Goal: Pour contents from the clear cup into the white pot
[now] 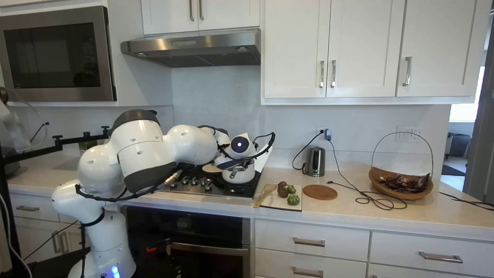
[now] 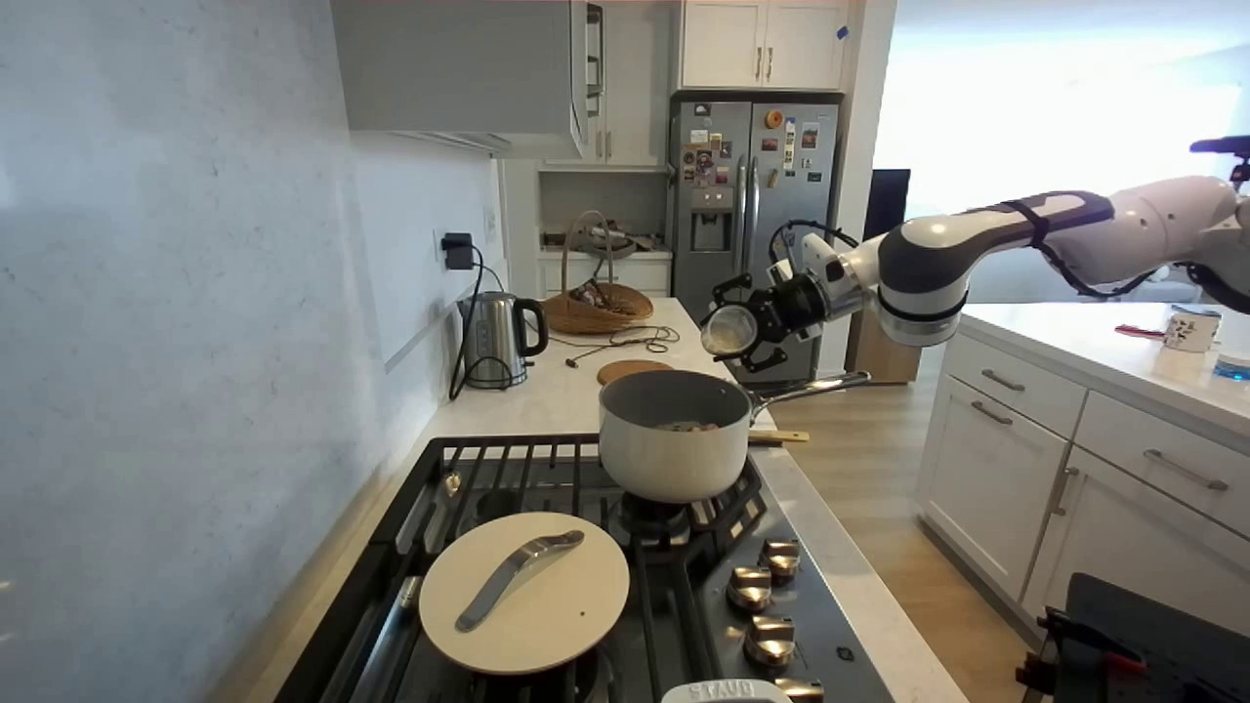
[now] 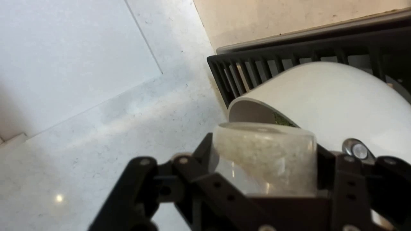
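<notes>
The clear cup is between my gripper's fingers in the wrist view, with pale grainy contents slumped against one side. My gripper is shut on the clear cup, which is tilted, its round end facing the camera in an exterior view. It is held above and beside the rim of the white pot, on the handle side. The white pot stands on the stove, with some food inside; a bit of green shows in it in the wrist view. In an exterior view the arm partly covers the pot and the cup cannot be made out.
A pale round lid lies on the stove beside the pot. The pot's metal handle sticks out over the counter edge. A cutting board with vegetables, a kettle and a basket stand further along. A hood hangs above.
</notes>
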